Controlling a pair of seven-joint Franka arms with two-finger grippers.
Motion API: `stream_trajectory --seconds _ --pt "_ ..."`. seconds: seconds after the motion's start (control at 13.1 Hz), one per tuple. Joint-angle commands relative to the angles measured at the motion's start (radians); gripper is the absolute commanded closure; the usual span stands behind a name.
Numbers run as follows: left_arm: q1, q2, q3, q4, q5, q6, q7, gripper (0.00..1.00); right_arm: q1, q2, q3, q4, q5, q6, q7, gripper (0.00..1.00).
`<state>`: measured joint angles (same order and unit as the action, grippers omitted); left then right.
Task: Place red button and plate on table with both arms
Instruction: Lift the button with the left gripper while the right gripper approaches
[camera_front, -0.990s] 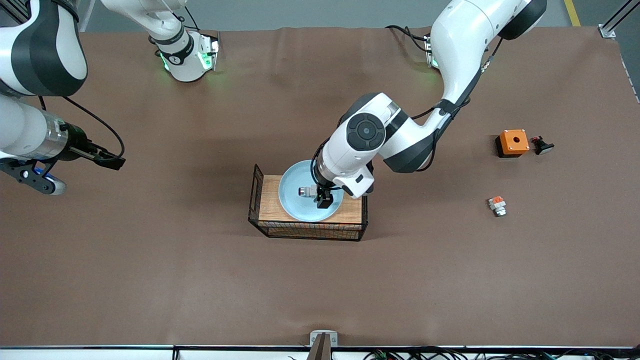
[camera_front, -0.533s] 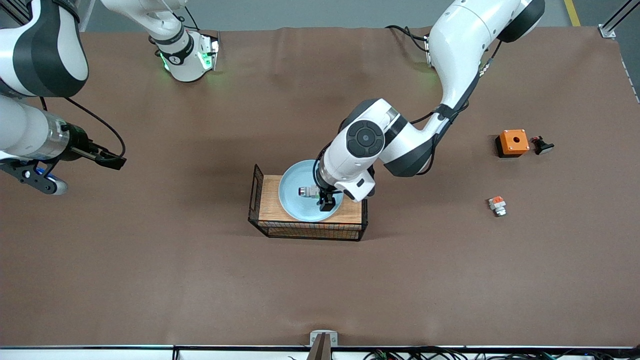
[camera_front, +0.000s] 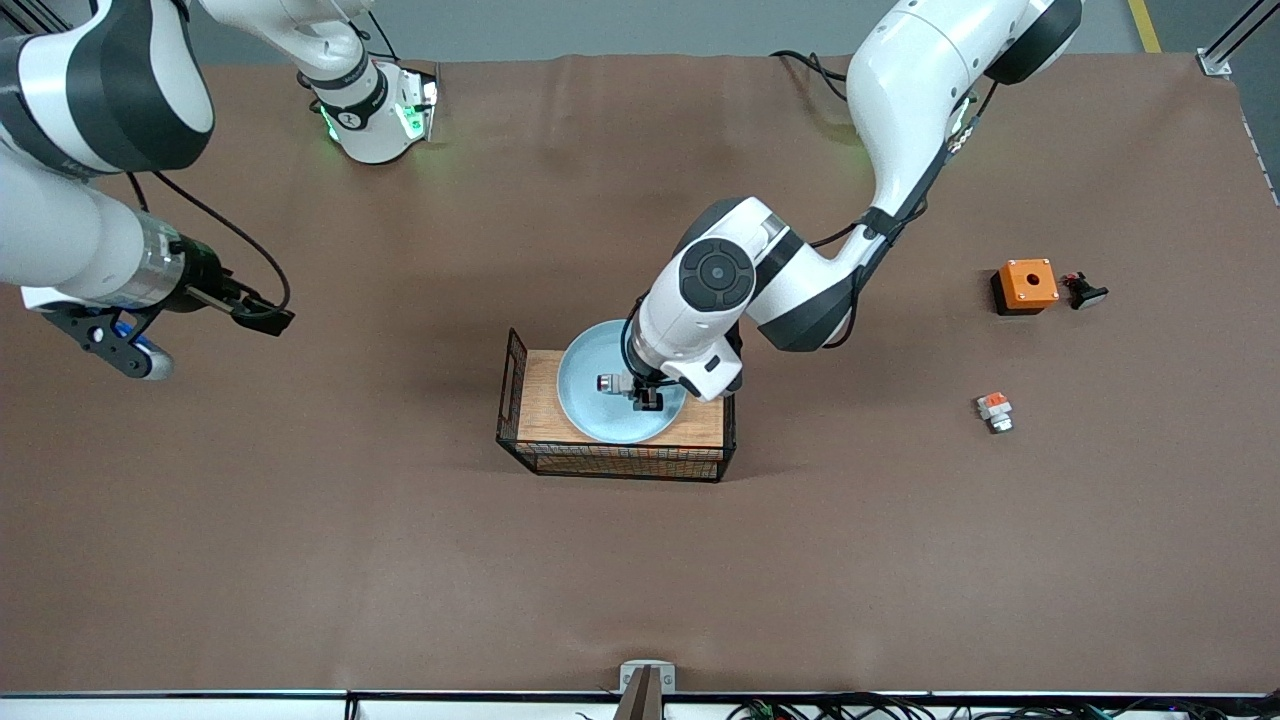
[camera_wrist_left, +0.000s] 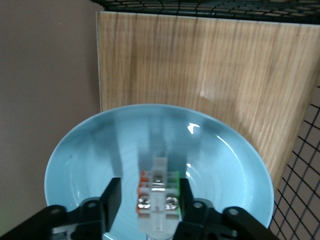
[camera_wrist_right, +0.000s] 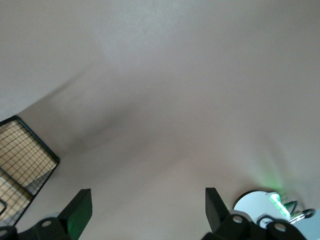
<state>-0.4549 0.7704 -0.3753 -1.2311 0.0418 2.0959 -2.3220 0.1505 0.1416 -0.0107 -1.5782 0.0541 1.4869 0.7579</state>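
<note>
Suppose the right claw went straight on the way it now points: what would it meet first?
Probably the bare table: the right claw stands open over it, nothing between. The wire rack lies off to the side.

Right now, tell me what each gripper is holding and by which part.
The left gripper is closing on the red button's white body, in the plate. The right gripper, over the table, is open and holds nothing.

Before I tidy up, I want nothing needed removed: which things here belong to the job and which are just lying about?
Job: button between the left claw's fingers, plate, table, right claw open over the table.

Lying about: wire rack, orange box, white piece, black part.
</note>
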Motion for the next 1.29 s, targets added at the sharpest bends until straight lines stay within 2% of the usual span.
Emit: stream_trajectory --seconds 0.0,0.15,0.38,0.84,1.22 --pt "-0.013 0.023 0.007 0.036 0.012 0.006 -0.011 0.79 0.076 -0.02 -0.005 0.015 0.015 -0.002 0.148 0.0" --pt "-0.013 0.02 0.007 0.036 0.013 0.006 -0.011 0.83 0.15 -0.017 -0.005 0.017 0.017 0.01 0.288 0.0" --pt "-0.01 0.006 0.007 0.036 0.02 0.006 -0.01 0.83 0.244 -0.014 -0.006 0.023 0.015 0.059 0.455 0.0" --pt "0.015 -0.101 0.009 0.035 0.021 -0.019 0.009 0.83 0.389 0.016 -0.006 0.018 0.0 0.165 0.703 0.0" --pt "0.096 -0.224 -0.004 0.015 0.013 -0.175 0.163 0.83 0.48 0.079 -0.008 0.012 -0.003 0.294 0.9 0.0"
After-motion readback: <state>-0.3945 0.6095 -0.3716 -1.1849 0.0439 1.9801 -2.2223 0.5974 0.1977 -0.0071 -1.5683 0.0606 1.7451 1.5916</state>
